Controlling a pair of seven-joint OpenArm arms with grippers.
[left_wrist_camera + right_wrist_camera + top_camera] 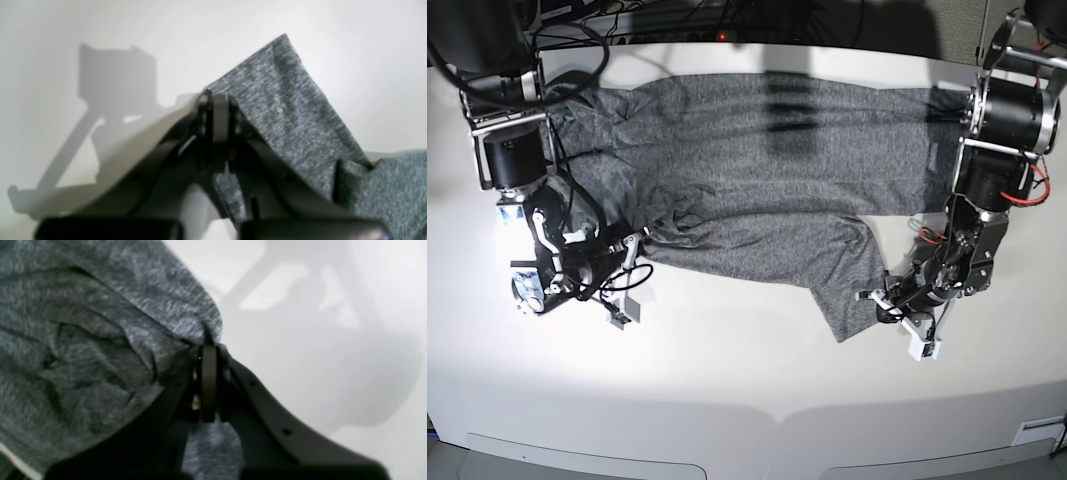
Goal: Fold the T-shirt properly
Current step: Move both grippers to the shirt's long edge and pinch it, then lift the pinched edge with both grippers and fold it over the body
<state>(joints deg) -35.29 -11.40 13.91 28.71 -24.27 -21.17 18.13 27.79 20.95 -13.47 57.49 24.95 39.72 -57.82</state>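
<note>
Where pinched both ends, T-shirt (pixel 757 160): mottled, wrinkly knit.

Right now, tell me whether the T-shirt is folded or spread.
Mostly spread: the T-shirt lies wide across the table, a sleeve trailing forward, both grippers pinching its edges.

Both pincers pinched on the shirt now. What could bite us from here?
1. The left pincer seems to grip only a thin edge of the shirt; it may slip when pulled.
2. The right pincer holds bunched, wrinkled fabric, so the fold could come out creased.
3. A sleeve lies crumpled under the body near the right arm; lifting may drag it unevenly.
</note>
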